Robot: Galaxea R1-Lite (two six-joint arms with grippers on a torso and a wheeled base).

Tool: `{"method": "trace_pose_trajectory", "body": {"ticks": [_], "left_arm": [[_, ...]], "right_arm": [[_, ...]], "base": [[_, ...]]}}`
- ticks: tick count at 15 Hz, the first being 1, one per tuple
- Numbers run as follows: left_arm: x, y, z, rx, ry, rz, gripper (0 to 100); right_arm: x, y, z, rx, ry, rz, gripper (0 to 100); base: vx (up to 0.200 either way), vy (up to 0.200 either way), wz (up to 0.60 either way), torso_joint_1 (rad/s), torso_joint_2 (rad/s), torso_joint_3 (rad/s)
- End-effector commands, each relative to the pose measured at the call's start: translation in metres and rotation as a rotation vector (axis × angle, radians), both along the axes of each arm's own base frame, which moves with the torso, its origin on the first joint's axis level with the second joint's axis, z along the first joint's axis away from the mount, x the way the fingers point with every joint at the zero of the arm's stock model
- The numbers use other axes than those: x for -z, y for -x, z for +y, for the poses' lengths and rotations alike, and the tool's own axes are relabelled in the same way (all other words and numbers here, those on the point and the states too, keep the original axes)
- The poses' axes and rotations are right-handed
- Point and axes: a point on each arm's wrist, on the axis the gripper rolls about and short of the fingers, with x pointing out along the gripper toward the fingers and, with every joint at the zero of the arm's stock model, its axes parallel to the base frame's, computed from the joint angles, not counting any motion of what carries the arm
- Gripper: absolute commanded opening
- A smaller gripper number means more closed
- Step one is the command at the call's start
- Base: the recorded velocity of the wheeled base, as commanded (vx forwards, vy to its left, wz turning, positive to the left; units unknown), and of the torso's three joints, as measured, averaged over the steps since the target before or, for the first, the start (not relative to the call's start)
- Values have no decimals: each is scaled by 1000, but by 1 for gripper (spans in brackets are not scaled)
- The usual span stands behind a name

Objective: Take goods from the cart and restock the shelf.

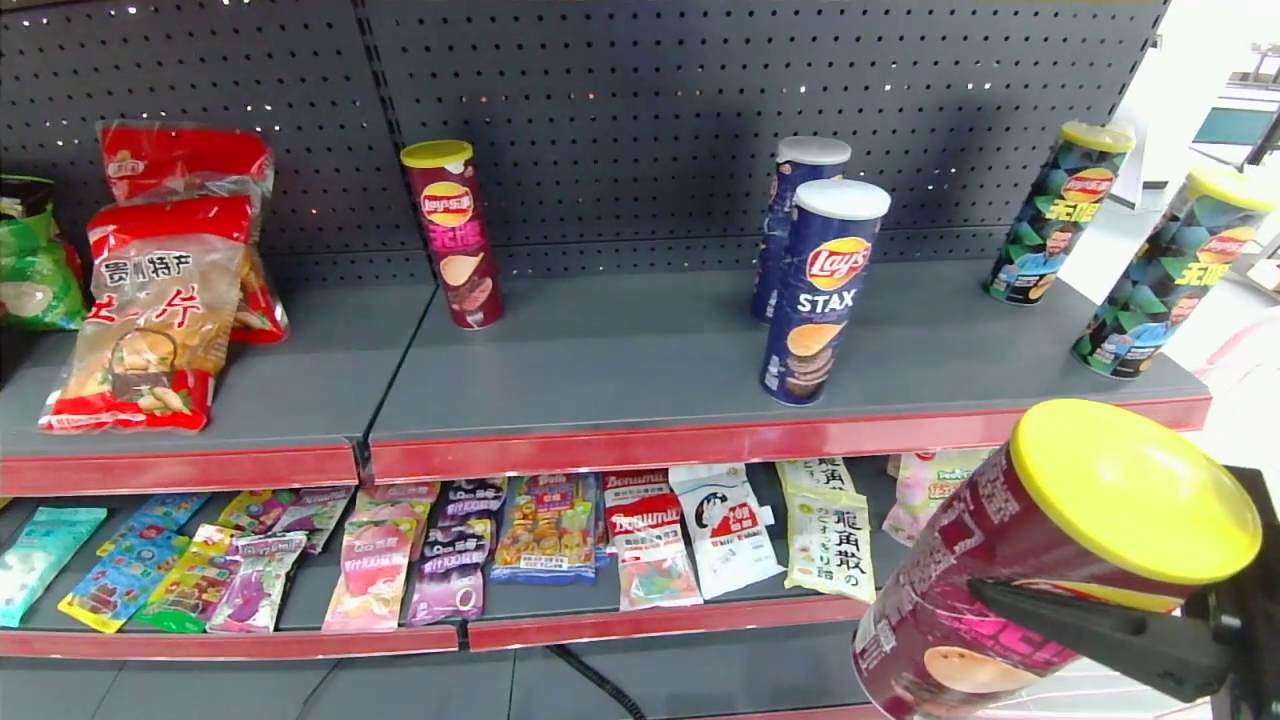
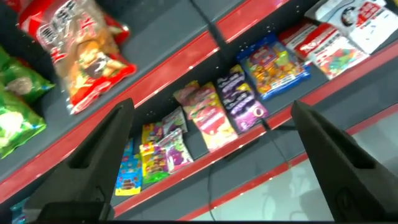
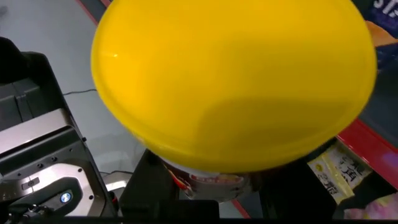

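Right gripper (image 1: 1010,590): we see it at the lower right of the head view, in front of and below the upper shelf's red front edge. One black finger (image 1: 1100,625) lies across the side of the can; the other finger is hidden behind it.
Right gripper state: clamped around the held maroon chip can (image 1: 950,600).
Held maroon chip can: it is tilted, with its yellow lid (image 1: 1135,490) leaning up and to the right. In the right wrist view the lid (image 3: 233,74) faces the camera. The can is off the shelf, carried in the air.
Left gripper (image 2: 211,109): in the left wrist view we note the two dark fingers (image 2: 99,162) spread wide, with nothing between them. It hangs over the left part of the shelving.
Upper shelf (image 1: 650,340): grey board, red front edge, pegboard behind.
Shelved maroon can (image 1: 455,235): upright near the back, left of centre, well apart from the held can.
Blue chip cans (image 1: 822,295): two upright, one just behind the other, right of centre.
Green-patterned cans (image 1: 1060,215): two upright with yellow lids at the right end; the nearer one stands close to the front edge.
Red snack bags (image 1: 150,310): stacked at the left, leaning back; a green bag (image 1: 35,260) is beside them at the far left.
Lower shelf (image 1: 660,620): rows of flat candy and snack packets (image 1: 540,530) lying side by side.
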Motion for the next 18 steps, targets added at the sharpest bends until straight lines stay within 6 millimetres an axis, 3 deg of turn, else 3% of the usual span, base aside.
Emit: {"method": "trace_pose_trajectory", "body": {"ticks": [1, 13, 18], "left_arm": [[0, 1, 0, 1, -2, -5, 100], [0, 2, 1, 6, -24, -14, 100], [1, 5, 2, 16, -70, -39, 100]], "right_arm": [[0, 0, 2, -12, 4, 0, 0], [1, 3, 4, -39, 15, -8, 0], [0, 4, 3, -36, 11, -14, 0]], "base": [[0, 200, 0, 7, 2, -2], [0, 200, 0, 3, 1, 1], [0, 0, 0, 0, 0, 0]]}}
